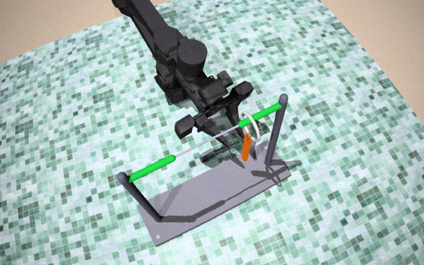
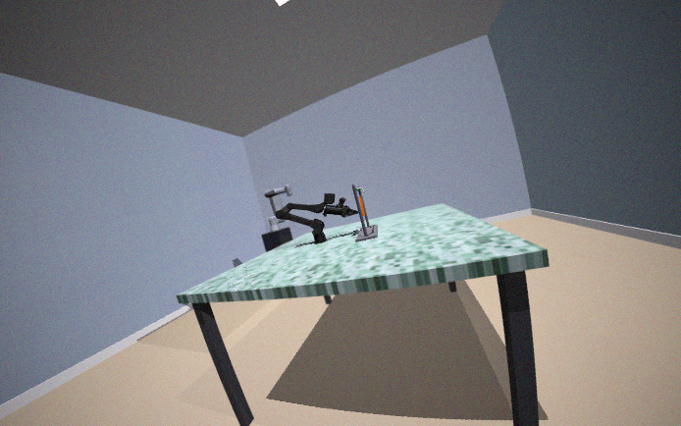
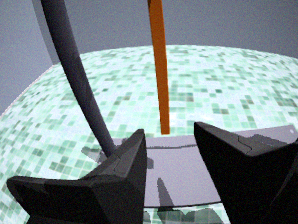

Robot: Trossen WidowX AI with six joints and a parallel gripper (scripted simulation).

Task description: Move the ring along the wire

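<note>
The white ring (image 1: 257,127) (image 2: 360,190) hangs around the green part (image 1: 269,110) beside the right-hand post (image 1: 275,134) (image 3: 75,65) of the top view, near that part's inner end. Its orange handle (image 1: 246,148) (image 2: 362,205) (image 3: 160,70) hangs down below the wire. My gripper (image 1: 236,141) (image 2: 356,211) (image 3: 169,131) is open and empty, on the arm's side of the handle. In the wrist view the handle's lower end shows beyond the gap between the fingertips. The thin grey wire (image 1: 206,141) runs to the other green part (image 1: 151,168). The wrist view does not show the ring.
The other post (image 1: 142,198) stands at the left end of the grey base plate (image 1: 200,190) (image 3: 180,170) in the top view. The plate lies on the mosaic table (image 1: 312,218) (image 2: 401,256). The arm reaches in from the side opposite the top view.
</note>
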